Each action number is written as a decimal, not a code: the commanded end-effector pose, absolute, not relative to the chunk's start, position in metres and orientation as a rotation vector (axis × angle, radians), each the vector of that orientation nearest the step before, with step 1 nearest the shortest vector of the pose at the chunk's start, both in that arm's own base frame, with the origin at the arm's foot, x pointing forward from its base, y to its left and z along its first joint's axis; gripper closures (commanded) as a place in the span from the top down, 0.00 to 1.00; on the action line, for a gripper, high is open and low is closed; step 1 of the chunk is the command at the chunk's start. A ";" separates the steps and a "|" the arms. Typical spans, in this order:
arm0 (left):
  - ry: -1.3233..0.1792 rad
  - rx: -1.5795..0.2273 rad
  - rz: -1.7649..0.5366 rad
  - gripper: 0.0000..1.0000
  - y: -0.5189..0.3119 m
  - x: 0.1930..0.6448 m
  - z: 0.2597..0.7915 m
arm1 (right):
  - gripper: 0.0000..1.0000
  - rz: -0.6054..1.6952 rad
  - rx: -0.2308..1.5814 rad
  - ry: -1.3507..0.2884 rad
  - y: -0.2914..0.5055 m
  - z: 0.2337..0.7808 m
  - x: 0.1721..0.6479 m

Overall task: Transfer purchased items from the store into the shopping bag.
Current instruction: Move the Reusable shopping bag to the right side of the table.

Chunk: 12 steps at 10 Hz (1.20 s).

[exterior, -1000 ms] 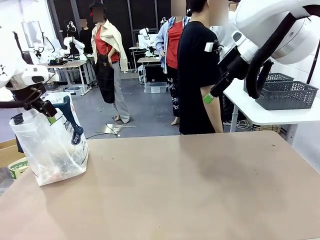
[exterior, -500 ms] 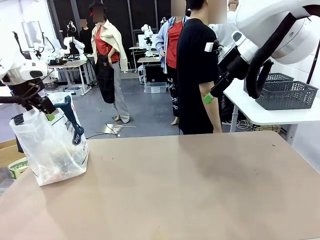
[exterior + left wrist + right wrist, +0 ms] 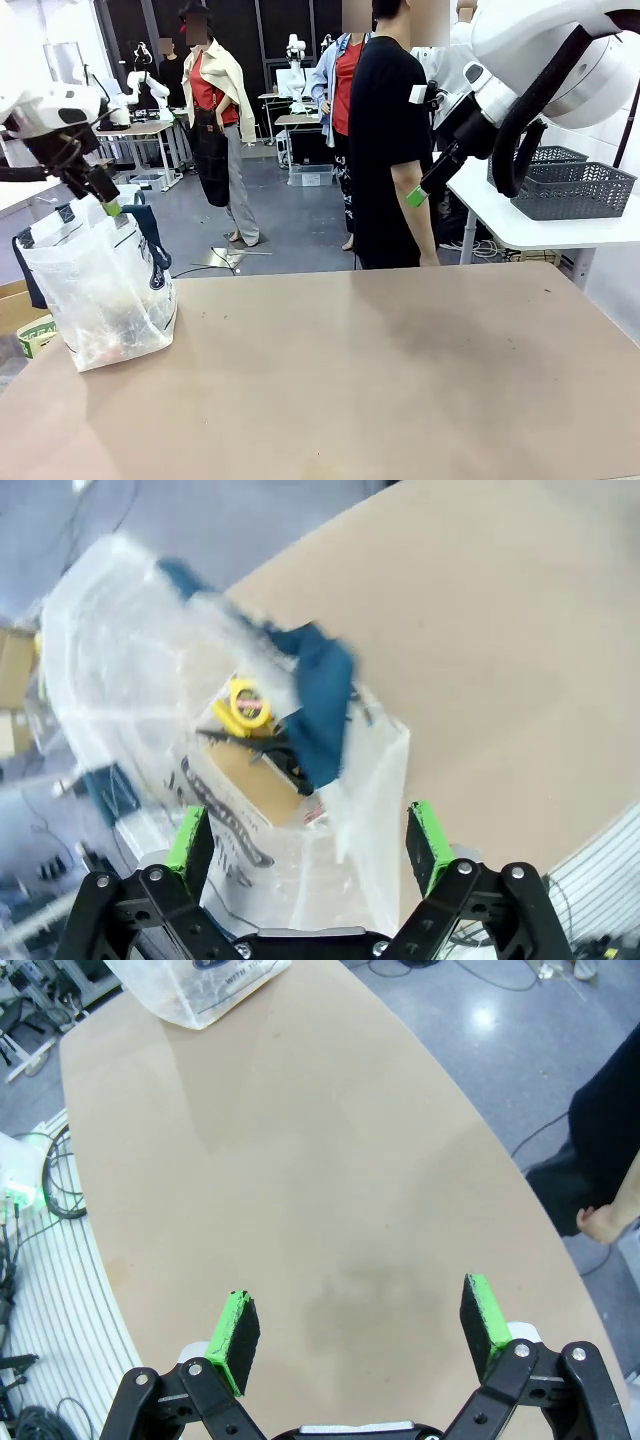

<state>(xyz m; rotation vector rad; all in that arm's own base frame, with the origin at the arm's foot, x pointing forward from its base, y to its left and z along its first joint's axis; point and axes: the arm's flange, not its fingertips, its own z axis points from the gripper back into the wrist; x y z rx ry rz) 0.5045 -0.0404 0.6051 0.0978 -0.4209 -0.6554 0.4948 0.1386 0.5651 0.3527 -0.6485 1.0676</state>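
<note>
Open end effector (image 3: 310, 840) above shopping bag (image 3: 150, 680)

The bag (image 3: 98, 300) is whitish and see-through with navy handles (a yellow item (image 3: 245, 705) inside), on a tan table (image 3: 400, 370).

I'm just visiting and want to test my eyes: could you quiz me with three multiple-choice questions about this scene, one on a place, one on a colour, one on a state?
1. Where on the table does the shopping bag stand?
A. robot's left edge
B. centre
C. robot's right edge

2. What colour are its handles?
A. red
B. navy blue
C. yellow

3. How is the left pincer?
A. shut on a handle
B. open, holding nothing
C. shut on a box

Key: 1 A, it stands at the picture's left; 2 B, blue straps hang over the plastic; 3 B, green pads stand apart above the bag.
</note>
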 end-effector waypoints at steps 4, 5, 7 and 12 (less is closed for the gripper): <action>-0.462 -0.099 -1.099 1.00 -0.066 0.537 0.626 | 1.00 1.071 0.345 -0.642 0.138 0.565 0.495; -0.480 -0.150 -1.167 1.00 -0.069 0.546 0.625 | 1.00 1.071 0.345 -0.642 0.138 0.565 0.495; -0.563 -0.232 -1.263 1.00 -0.075 0.554 0.626 | 1.00 1.071 0.345 -0.642 0.138 0.565 0.495; -0.643 -0.379 -1.427 1.00 -0.094 0.552 0.615 | 1.00 1.071 0.345 -0.642 0.138 0.565 0.495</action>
